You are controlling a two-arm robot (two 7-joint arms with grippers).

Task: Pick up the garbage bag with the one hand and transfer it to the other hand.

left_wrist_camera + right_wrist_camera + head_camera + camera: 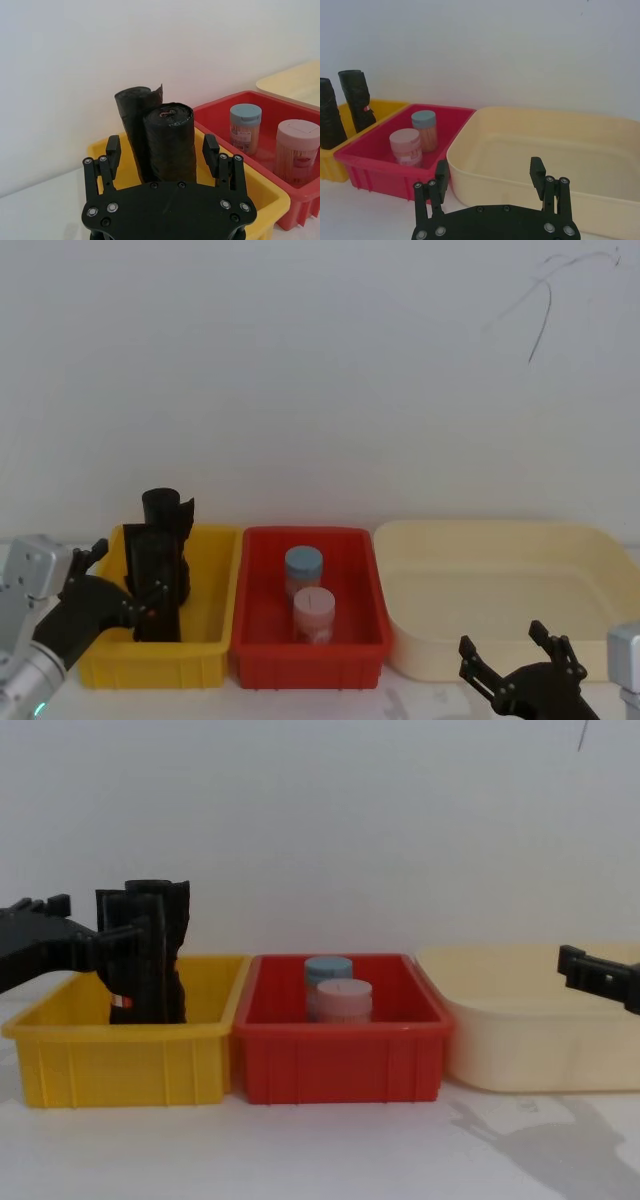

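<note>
The garbage bag (169, 145), a thick black crinkly roll, stands upright in the yellow bin (150, 665), rising above its rim (160, 560) (145, 970). A slimmer black roll (131, 107) with a ragged edge stands just behind it. My left gripper (162, 150), the plain black one hand, is open at the bin's left side (125, 580), with one finger on each side of the garbage bag and a gap on both sides. My right gripper (510, 645), the other hand, is open and low in front of the cream tub (489, 170).
A red bin (305, 660) beside the yellow one holds a blue-lidded jar (303, 565) and a pink-lidded jar (313, 610). A wide cream tub (500, 540) sits at the right. A white wall stands close behind the bins.
</note>
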